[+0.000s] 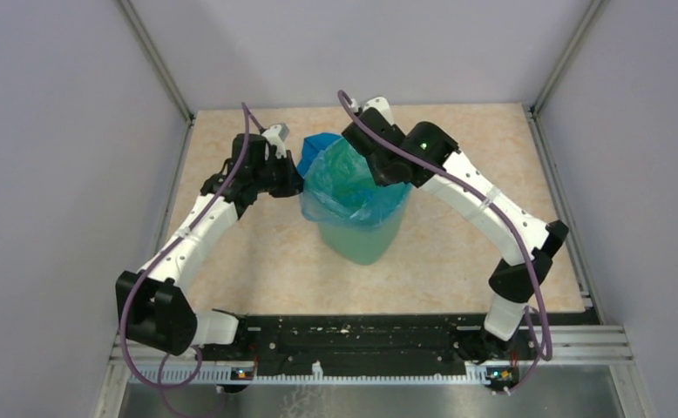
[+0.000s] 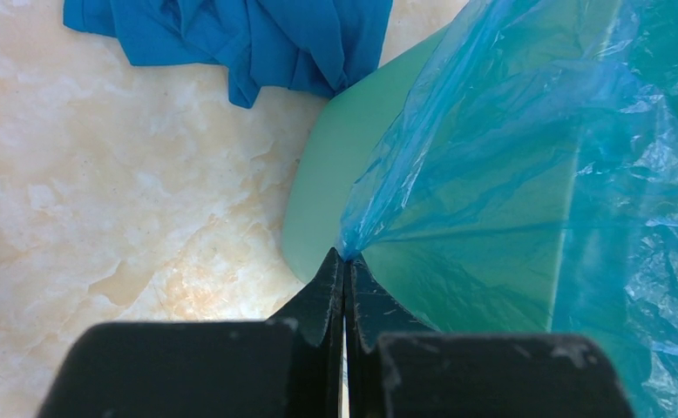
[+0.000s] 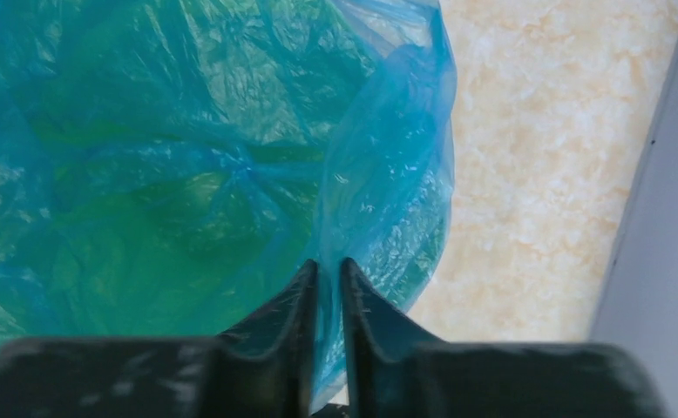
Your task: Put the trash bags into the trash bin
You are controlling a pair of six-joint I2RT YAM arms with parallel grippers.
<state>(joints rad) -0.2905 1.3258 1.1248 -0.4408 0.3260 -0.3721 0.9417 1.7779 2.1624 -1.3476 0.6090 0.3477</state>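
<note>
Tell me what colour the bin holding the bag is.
The bin is mint green; left wrist view.

The trash bag [image 1: 353, 187] is translucent light blue, the trash bin [image 1: 363, 242] mint green, the table [image 1: 466, 257] cream marbled amber.

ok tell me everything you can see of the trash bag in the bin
The trash bag is thin, crinkly, translucent light-blue film, lining the green bin, its mouth open and draped over the rim. The left end effector pinches its left edge taut; the right end effector grips film at the right edge.
</note>
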